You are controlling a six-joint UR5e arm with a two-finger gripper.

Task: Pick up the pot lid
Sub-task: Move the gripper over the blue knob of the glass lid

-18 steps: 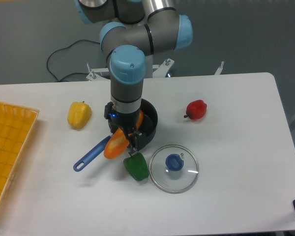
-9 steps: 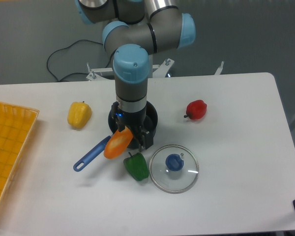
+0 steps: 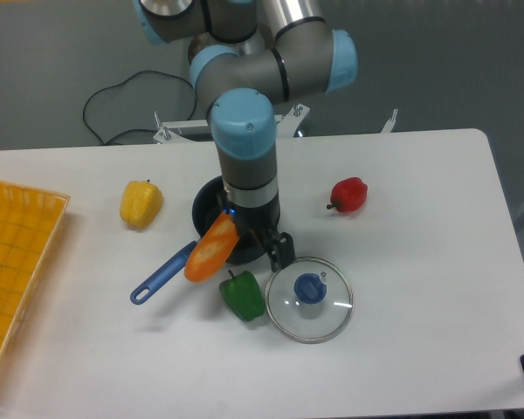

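The arm (image 3: 248,131) seems at the reaching step: its claw (image 3: 255,232), fingers spread around nothing, hangs over the pan (image 3: 206,206). The lid (image 3: 334,317) lies near the pan's front right. Next calls for shifting that way, lowering astride the knob (image 3: 310,288), then closing. Counted: one arm, one basket (image 3: 17,262) far left of the pan, one pan, one lid, one carrot (image 3: 211,251) across the pan's rim, three peppers (yellow (image 3: 141,204) left, green (image 3: 242,296) in front, red (image 3: 348,195) right), one knob.

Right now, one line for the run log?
task: pick up pot lid | end effector: open, over black pan | glass lid: on table, blue knob up | lid grasp: not yet
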